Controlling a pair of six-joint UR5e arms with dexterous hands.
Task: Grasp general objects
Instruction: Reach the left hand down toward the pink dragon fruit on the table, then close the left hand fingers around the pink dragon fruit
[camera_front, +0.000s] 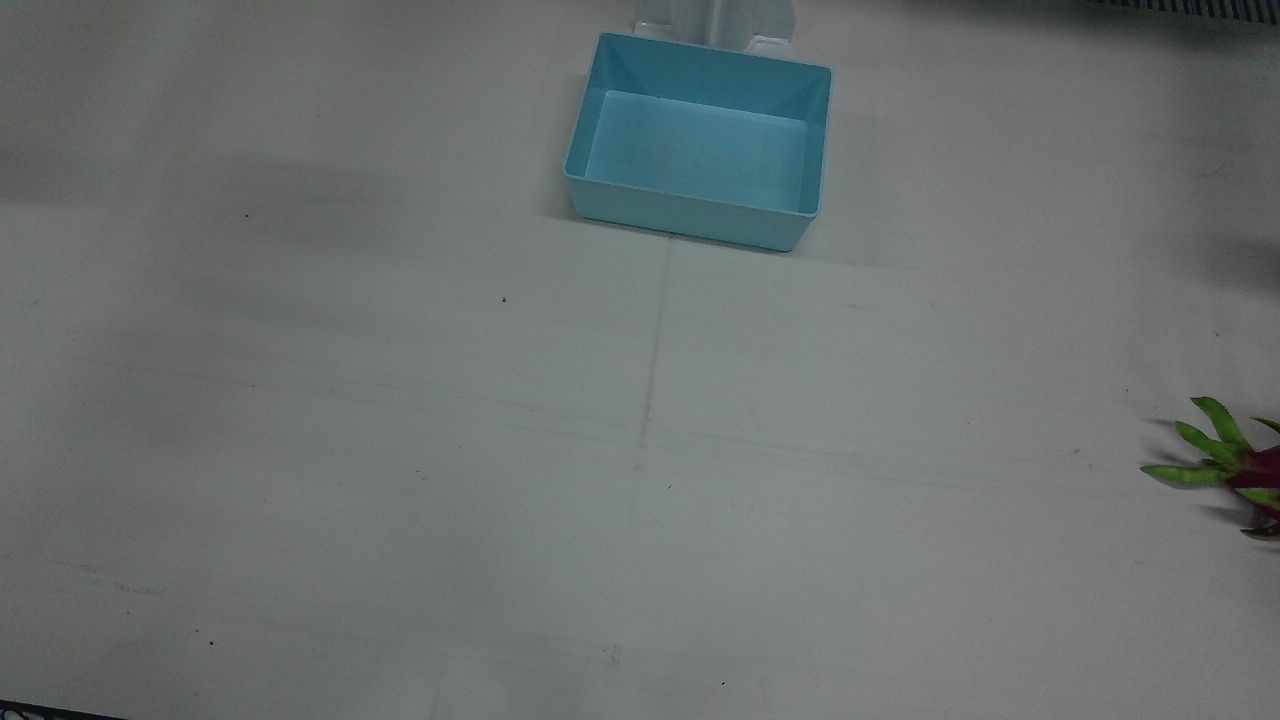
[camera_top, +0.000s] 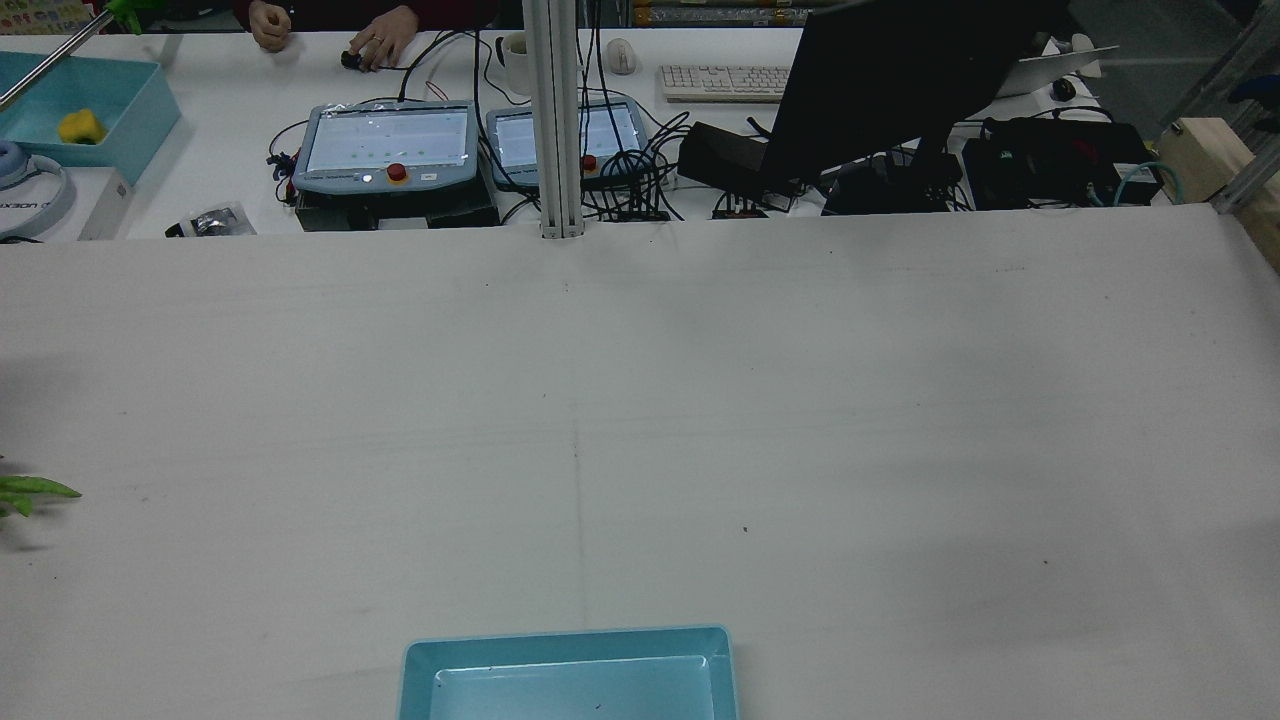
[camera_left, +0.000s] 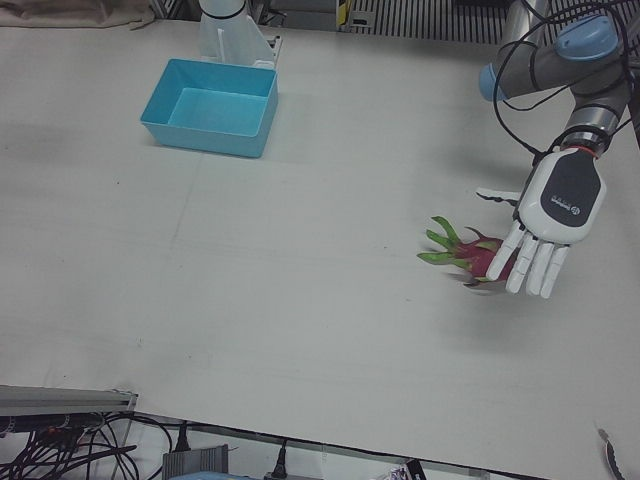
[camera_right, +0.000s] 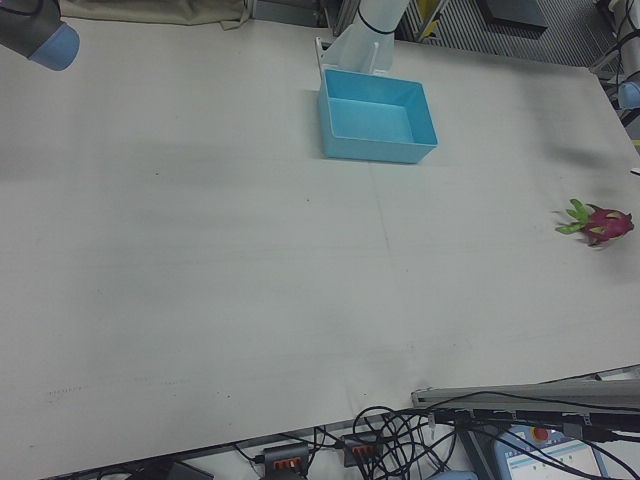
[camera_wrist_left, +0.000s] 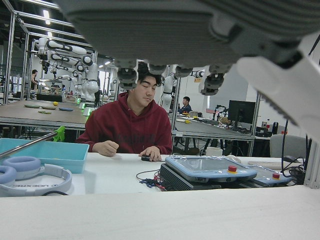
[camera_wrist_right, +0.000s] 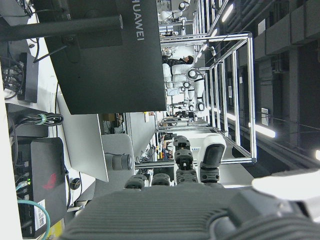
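A pink dragon fruit (camera_left: 478, 256) with green leaves lies on the white table, far out on the left arm's side. It also shows as the fruit (camera_front: 1262, 468) at the front view's right edge, as leaves (camera_top: 30, 489) at the rear view's left edge, and as the fruit (camera_right: 600, 222). My left hand (camera_left: 548, 222) hangs above it, palm down, fingers (camera_wrist_left: 127, 75) spread and pointing nearly level out across the table, holding nothing. My right hand (camera_wrist_right: 175, 172) shows only in its own view, fingers extended and empty.
A light blue bin (camera_front: 690, 215), empty, stands near the arms' pedestals, also seen as the bin (camera_left: 200, 137) and the bin (camera_top: 570, 634). Beyond the table's far edge are teach pendants (camera_top: 385, 145), a monitor (camera_top: 900, 80), cables and a seated person (camera_wrist_left: 131, 125).
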